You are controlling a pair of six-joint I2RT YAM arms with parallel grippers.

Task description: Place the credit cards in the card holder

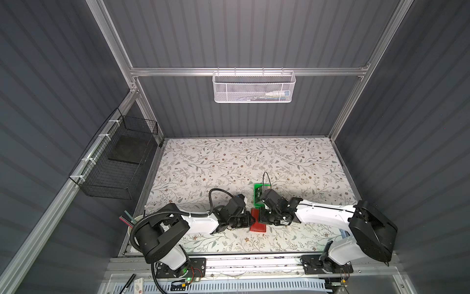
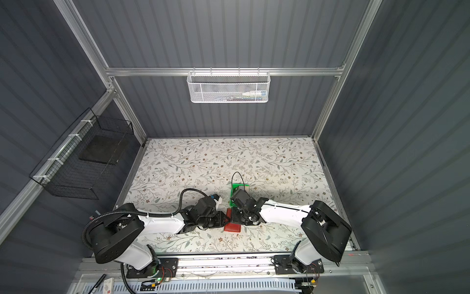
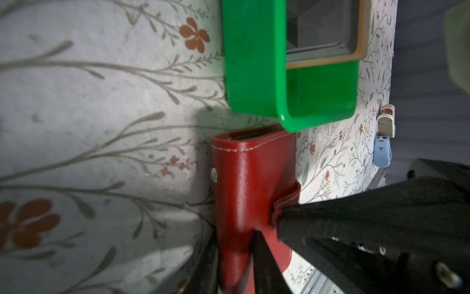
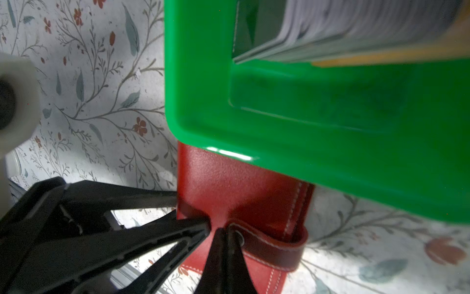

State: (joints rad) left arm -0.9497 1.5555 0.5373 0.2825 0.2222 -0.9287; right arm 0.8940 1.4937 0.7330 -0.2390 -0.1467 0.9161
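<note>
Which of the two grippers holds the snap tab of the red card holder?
The right gripper: it is shut on the snap tab, whereas the left gripper clamps the cover of the card holder.

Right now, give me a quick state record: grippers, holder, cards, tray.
left gripper: shut on one edge of the card holder
right gripper: shut on the snap tab
card holder: looks closed
credit cards: stacked on edge in the green tray, none gripped
green tray: right beside the holder, contact unclear
task state: no card taken out yet
</note>
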